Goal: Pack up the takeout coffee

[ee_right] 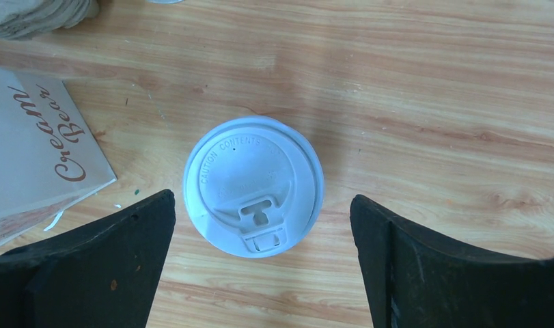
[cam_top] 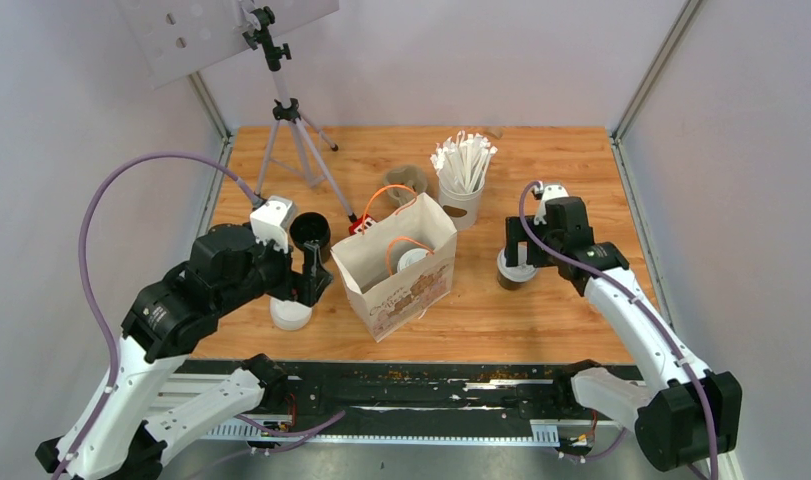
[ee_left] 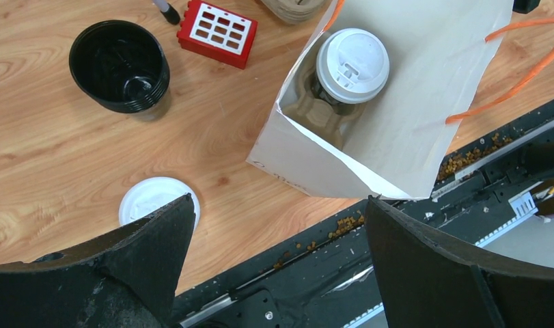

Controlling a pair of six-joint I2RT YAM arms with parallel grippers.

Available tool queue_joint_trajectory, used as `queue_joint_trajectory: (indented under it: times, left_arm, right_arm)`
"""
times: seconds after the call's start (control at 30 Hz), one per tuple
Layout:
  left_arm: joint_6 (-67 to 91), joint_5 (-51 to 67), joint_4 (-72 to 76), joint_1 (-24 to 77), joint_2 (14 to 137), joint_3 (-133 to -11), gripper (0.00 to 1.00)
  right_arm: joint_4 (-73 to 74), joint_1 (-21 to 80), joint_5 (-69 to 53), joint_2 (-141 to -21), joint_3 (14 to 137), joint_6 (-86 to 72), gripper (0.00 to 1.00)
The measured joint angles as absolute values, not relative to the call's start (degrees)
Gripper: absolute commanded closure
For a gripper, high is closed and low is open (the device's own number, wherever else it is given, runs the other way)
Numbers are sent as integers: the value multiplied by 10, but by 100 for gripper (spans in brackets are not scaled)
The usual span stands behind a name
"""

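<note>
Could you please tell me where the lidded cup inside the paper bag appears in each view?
Top external: the lidded cup, centre, inside the paper bag.
Left wrist: cup at upper middle, right of centre, in the bag.
Right wrist: not in it.
Shared landmark: that paper bag, in all three.

The wooden tabletop point(cam_top: 561, 160) is orange-brown with darker grain. Near its right edge, the small dark brown paper cup point(cam_top: 511, 282) has a plain white lid point(ee_right: 253, 171). The tall paper bag point(cam_top: 401, 280) in the middle is cream with brown cursive writing and orange cord handles point(cam_top: 389, 188). Toward the left edge, the open round cup point(ee_left: 120, 65) is glossy black; the small plastic block point(ee_left: 217, 33) beside it is red with a white grid.
</note>
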State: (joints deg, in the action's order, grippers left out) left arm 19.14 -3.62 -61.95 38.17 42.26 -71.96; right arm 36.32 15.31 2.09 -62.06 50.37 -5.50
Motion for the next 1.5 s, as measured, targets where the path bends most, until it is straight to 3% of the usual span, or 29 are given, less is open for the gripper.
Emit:
queue_joint_trajectory:
  times: [0.33,0.87,1.5]
  left_arm:
    - [191,-26,-619,382,433,-720,0]
    - [193,-20,-616,382,435,-720,0]
    - [201,-20,-610,382,430,-719,0]
  right_arm:
    - [275,156,27,-550,417,-70,2]
    - [241,180,40,-586,401,-74,7]
    - [233,184,60,-607,397,-77,19]
